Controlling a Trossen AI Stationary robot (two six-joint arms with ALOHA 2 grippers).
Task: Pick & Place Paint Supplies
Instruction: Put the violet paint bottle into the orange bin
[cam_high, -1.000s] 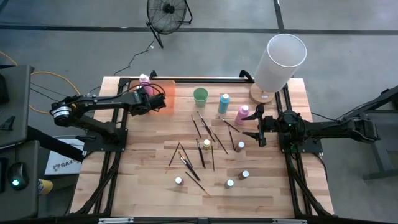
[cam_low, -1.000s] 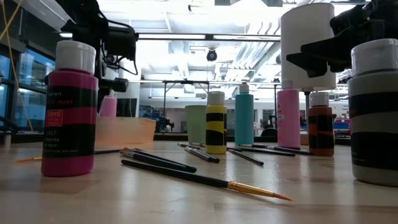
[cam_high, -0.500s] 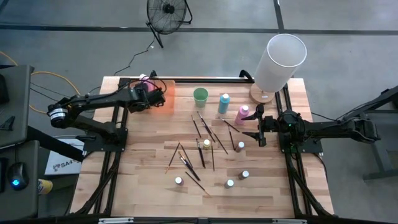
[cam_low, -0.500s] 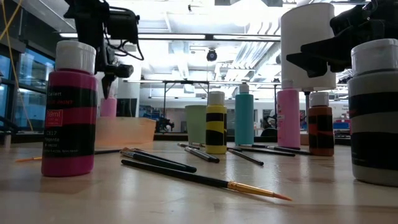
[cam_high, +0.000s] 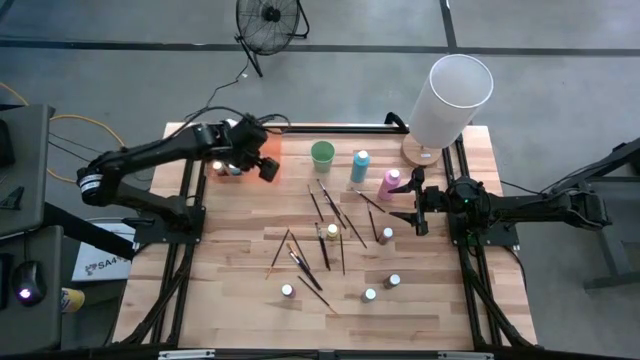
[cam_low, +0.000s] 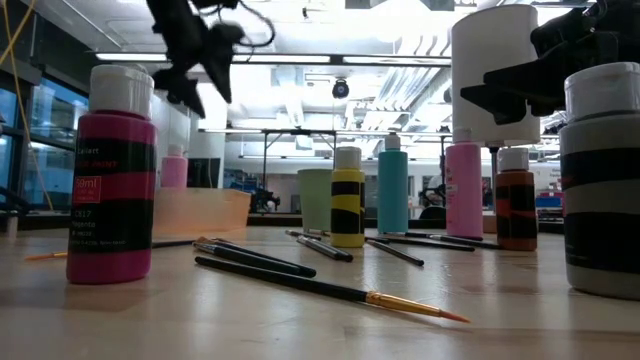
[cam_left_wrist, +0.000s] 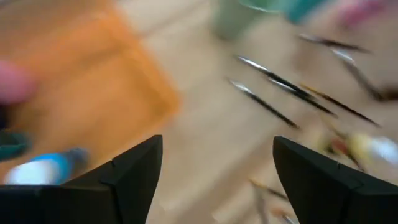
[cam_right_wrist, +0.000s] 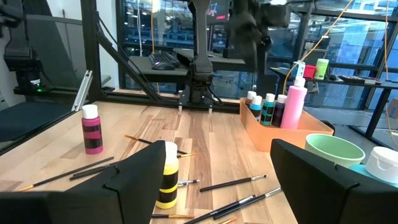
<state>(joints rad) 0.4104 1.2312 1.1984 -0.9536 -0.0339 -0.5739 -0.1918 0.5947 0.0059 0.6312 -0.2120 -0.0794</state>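
Note:
My left gripper (cam_high: 264, 163) hangs open above the near right corner of the orange tray (cam_high: 270, 142), high in the low view (cam_low: 197, 62). A tall pink bottle (cam_right_wrist: 296, 102) and small bottles (cam_right_wrist: 267, 109) stand in that tray. My right gripper (cam_high: 415, 206) waits open near the table's right edge, beside a pink bottle (cam_high: 390, 183). A blue bottle (cam_high: 360, 165), thin dark brushes (cam_high: 322, 235) and small capped bottles (cam_high: 369, 295) stand or lie on the wood. The left wrist view is blurred and shows nothing between its fingers (cam_left_wrist: 214, 180).
A green cup (cam_high: 322, 153) stands right of the tray. A tall white cylinder (cam_high: 455, 95) fills the far right corner. In the low view a magenta bottle (cam_low: 112, 180) and a grey one (cam_low: 602, 190) stand close to the near edge.
My left gripper has risen from over the orange tray's near left part, swung toward the table's right and near side, and turned about. The tall pink bottle has stayed standing in the tray. My right arm has kept still.

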